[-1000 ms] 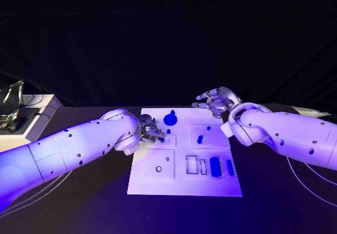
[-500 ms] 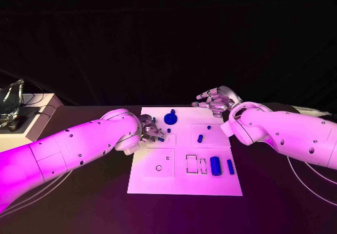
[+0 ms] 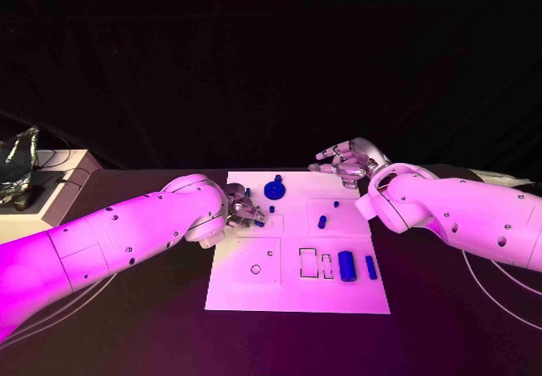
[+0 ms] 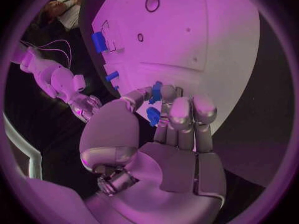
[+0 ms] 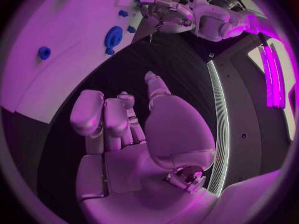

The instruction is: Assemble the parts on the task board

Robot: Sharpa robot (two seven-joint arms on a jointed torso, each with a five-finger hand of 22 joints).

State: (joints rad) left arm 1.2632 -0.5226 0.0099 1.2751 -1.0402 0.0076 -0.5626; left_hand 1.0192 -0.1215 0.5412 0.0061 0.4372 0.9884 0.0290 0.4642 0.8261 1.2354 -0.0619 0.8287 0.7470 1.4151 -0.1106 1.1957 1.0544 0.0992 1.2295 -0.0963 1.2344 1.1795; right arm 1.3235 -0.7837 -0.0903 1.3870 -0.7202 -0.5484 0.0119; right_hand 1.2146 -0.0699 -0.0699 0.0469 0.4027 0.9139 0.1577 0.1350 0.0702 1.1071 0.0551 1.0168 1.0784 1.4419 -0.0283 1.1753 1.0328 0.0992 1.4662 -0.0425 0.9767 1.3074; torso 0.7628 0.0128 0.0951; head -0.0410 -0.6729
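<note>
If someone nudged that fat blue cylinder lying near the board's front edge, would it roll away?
Probably sideways: the blue cylinder lies on its rounded side on the flat task board. It looks solid and stiff, likely light. The narrower blue bar beside it might stop it.

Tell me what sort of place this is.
Probably a robot lab or demo stage: a black table under coloured light, a white task board with blue parts, and dark drapes behind.

The head camera looks down from above onto the worktop (image 3: 135,329) and task board (image 3: 296,294). Each wrist camera sits close behind its own hand, facing the board; all three views share it.
</note>
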